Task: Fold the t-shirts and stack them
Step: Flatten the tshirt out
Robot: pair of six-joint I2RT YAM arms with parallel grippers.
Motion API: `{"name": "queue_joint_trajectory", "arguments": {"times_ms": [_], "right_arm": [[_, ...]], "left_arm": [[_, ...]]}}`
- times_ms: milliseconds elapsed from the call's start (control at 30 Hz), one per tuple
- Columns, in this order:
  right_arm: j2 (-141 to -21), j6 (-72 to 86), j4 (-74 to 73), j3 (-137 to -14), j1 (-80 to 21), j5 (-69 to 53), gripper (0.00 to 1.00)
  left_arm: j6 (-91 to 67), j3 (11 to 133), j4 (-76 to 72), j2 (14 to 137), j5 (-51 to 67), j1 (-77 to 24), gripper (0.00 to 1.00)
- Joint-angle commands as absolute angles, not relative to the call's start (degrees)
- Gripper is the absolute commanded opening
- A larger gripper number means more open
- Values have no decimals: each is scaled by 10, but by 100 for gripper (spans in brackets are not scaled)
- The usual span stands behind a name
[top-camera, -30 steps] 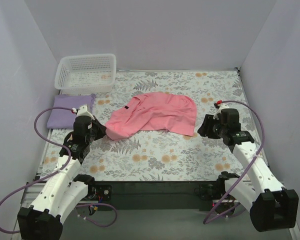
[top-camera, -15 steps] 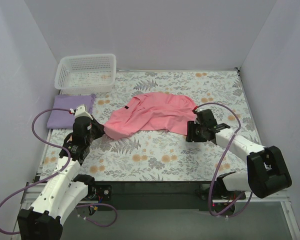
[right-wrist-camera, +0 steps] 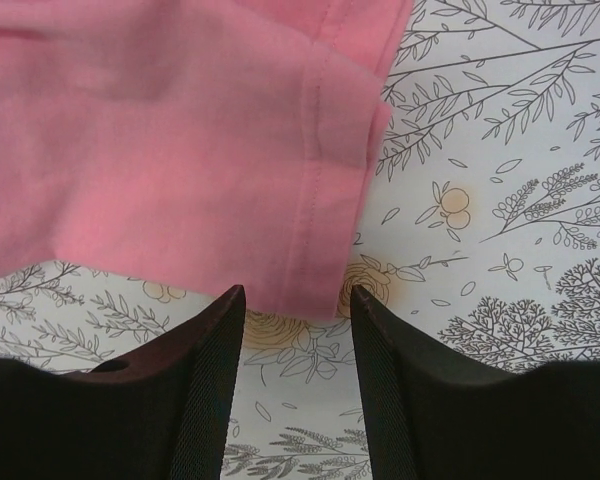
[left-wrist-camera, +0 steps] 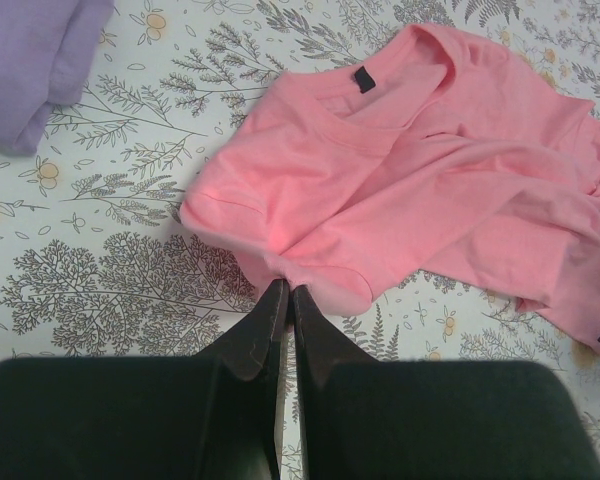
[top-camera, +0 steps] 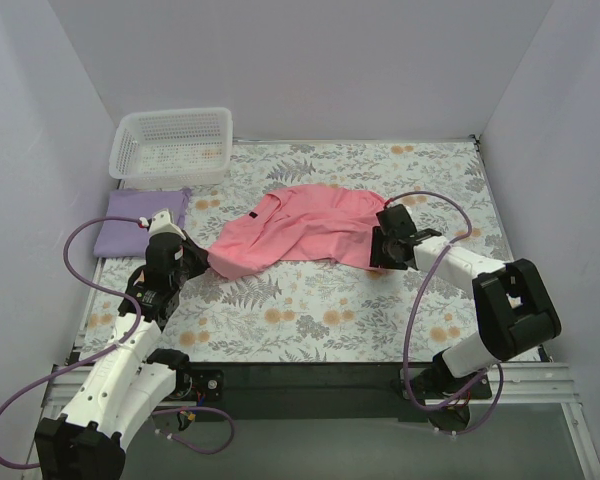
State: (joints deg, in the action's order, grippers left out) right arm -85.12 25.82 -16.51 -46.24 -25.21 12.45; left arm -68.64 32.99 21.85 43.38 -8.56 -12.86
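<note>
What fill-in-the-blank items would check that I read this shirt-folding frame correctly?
1. The right hand is ___, its fingers straddling a hem corner of the salmon-pink t-shirt.
2. The left hand is ___ on that shirt's sleeve edge.
3. The folded lavender t-shirt lies on the robot's ___ side, near the white lattice basket.
Missing words: open; shut; left.

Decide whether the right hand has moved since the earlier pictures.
Yes. The right hand moved left, away from the right wall, to the hem of the pink t-shirt.
</note>
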Motion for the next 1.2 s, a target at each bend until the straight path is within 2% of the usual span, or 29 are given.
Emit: {"name": "queue_joint_trajectory", "arguments": {"times_ms": [0, 233, 500, 633, 733, 767, 933, 1067, 1167], "right_arm": [[-880, 281, -181, -488, -263, 170, 53], [-903, 291, -203, -474, -266, 210, 48], [-935, 291, -195, -447, -265, 181, 34], [-937, 288, -177, -426, -266, 164, 24], [-933, 285, -175, -420, -266, 165, 10], [-932, 280, -174, -420, -266, 167, 2], [-906, 253, -179, -466, -261, 184, 1], [-880, 211, -213, -557, -228, 203, 1], [-854, 171, -248, -633, -179, 206, 1]], "left_arm": [[-686, 340, 214, 424, -89, -127, 0], [-685, 340, 214, 423, -85, -127, 0], [-683, 342, 214, 424, -89, -127, 0], [-683, 342, 214, 425, -89, -127, 0], [-684, 341, 213, 430, -92, -127, 0], [-686, 340, 210, 437, -95, -127, 0], [-716, 366, 168, 495, -84, -107, 0], [-723, 445, 159, 594, -94, -99, 0], [-723, 557, 173, 671, -110, -93, 0]]}}
